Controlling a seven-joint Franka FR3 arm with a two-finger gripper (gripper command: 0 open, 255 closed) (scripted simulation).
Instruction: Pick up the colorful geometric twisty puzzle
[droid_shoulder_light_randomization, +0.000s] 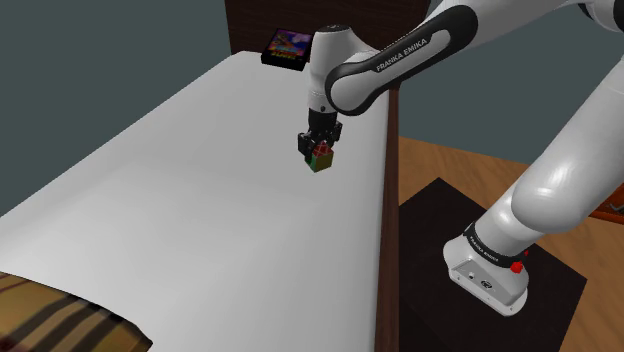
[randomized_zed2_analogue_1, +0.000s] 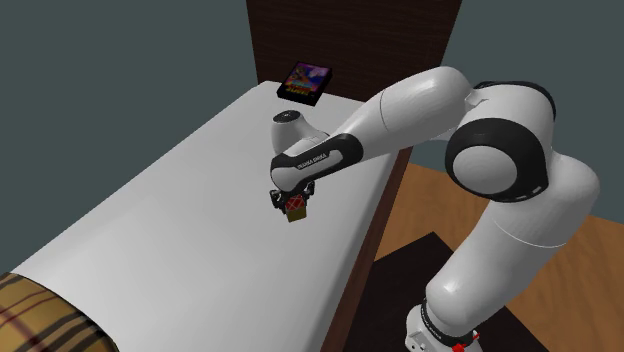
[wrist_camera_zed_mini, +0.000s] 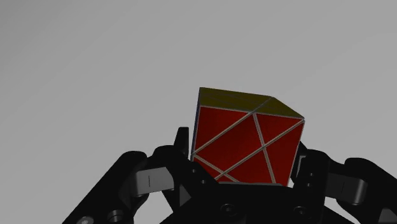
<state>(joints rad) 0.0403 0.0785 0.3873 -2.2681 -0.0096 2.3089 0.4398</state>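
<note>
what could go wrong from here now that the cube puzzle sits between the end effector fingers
1. The red and yellow cube puzzle with pale lines sits skewed in the black end effector, which seems to clasp only its near part, so it might twist or slip out.
2. The grasp is close to the edge of the white flat surface. A dropped puzzle could tumble onto the brown wooden floor.

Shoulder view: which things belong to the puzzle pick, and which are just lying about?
In the job: red-and-yellow twisty puzzle, clasped by the gripper.
Lying about: colourful flat box at the white surface's far end; plaid cloth at that view's lower left.
</note>
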